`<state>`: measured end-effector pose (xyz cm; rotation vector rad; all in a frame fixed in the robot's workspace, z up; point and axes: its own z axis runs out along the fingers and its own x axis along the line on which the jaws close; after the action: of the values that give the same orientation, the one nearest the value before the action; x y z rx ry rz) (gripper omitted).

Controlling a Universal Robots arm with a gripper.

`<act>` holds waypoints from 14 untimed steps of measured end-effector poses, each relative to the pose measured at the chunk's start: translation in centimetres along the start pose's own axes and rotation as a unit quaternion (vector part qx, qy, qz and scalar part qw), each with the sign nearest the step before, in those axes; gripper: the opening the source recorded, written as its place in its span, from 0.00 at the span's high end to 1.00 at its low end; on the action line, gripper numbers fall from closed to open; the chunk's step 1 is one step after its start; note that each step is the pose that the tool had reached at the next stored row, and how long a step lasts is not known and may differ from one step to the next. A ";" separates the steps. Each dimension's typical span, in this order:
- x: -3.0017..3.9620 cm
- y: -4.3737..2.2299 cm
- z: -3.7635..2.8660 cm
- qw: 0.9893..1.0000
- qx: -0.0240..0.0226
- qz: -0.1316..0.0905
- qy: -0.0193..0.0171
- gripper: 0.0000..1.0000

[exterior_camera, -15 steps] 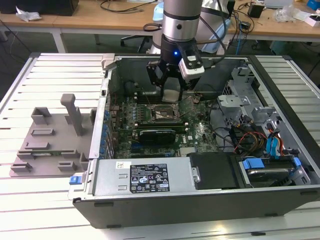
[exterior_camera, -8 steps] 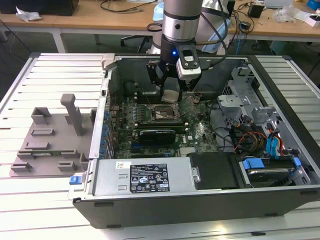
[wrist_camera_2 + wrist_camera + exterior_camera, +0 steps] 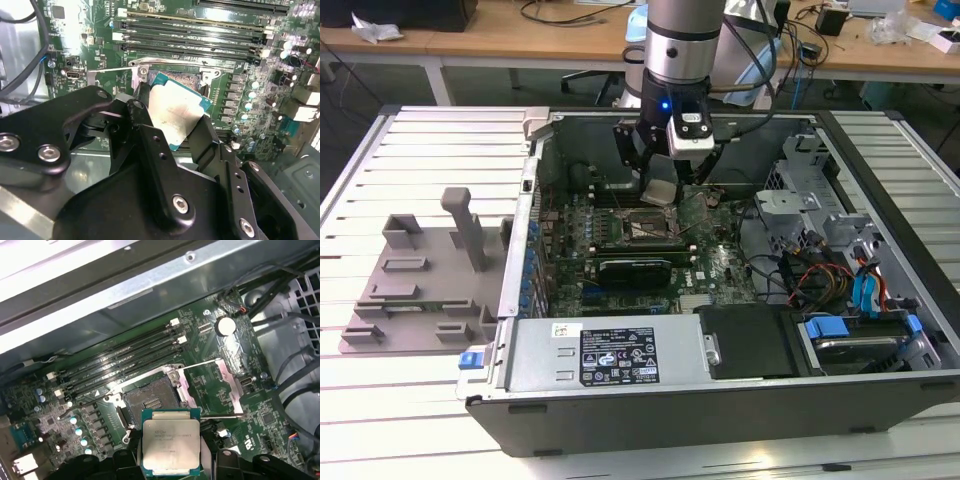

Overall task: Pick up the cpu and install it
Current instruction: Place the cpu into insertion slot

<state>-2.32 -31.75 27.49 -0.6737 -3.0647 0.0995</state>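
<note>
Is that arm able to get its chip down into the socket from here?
Probably yes: the fingers hold the cpu above the open socket, with nothing lying between them.

Bright, even room light; white glare on the cpu [image 3: 177, 112], dimmer shade inside the case [image 3: 720, 420].

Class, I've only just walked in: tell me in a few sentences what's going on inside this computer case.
A robot arm's claw is shut on the cpu, gripping it by two opposite edges. It holds the chip inside the open computer case, just above the motherboard and close to the socket. The cpu is not seated yet: the socket is bare, with its metal frame open. A grey tray sits on the table at the exterior view's left.
</note>
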 end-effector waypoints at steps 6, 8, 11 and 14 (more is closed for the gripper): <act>0.00 0.00 0.02 1.000 0.002 0.029 0.001 0.45; 0.00 0.00 0.03 0.999 0.002 0.037 0.001 0.45; 0.00 0.00 0.03 0.999 0.003 0.049 0.002 0.45; 0.00 0.00 0.03 0.998 0.004 0.061 0.002 0.45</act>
<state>-2.32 -31.75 27.46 -0.8589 -3.0153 0.1102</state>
